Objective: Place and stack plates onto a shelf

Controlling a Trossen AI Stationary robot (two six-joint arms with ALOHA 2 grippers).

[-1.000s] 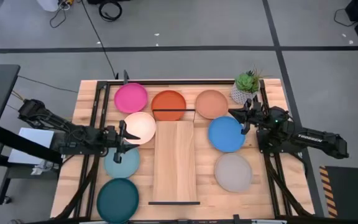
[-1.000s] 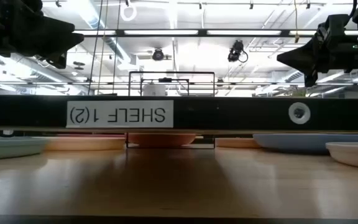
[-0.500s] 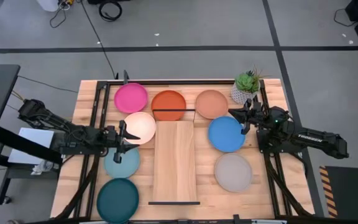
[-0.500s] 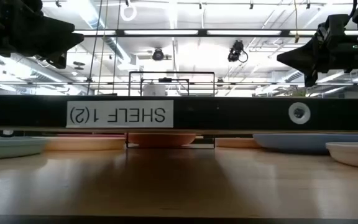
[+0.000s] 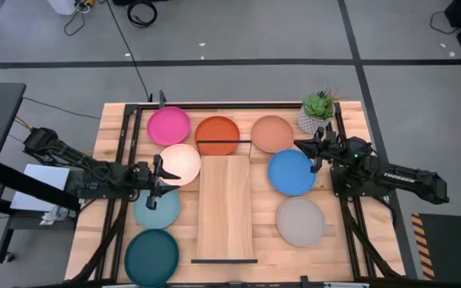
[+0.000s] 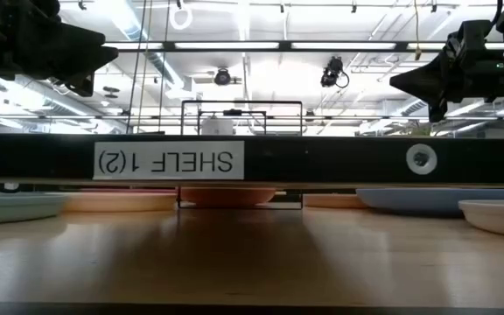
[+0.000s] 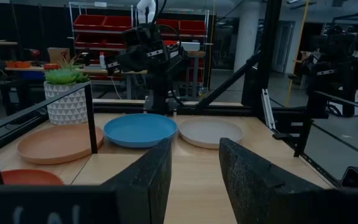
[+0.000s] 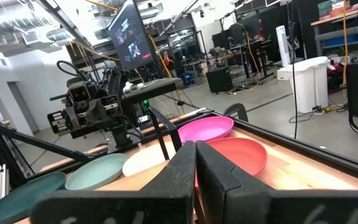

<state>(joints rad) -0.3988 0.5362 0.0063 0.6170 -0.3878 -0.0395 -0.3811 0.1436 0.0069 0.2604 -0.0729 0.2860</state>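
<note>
Tools first: the left tool (image 5: pixel 158 178) hangs empty with its fingers parted, above the gap between the cream plate (image 5: pixel 180 164) and the light teal plate (image 5: pixel 157 207); the right tool (image 5: pixel 311 149) hovers with fingers pressed together, holding nothing, at the blue plate's (image 5: pixel 291 172) edge. All eight plates lie on the worktop (image 5: pixel 114 128) around the shelf (image 5: pixel 226 208), whose board is bare. No plate appears lifted, so stacking seems not yet begun; next, I judge, one tool must descend onto a nearby rim and grip it.
</note>
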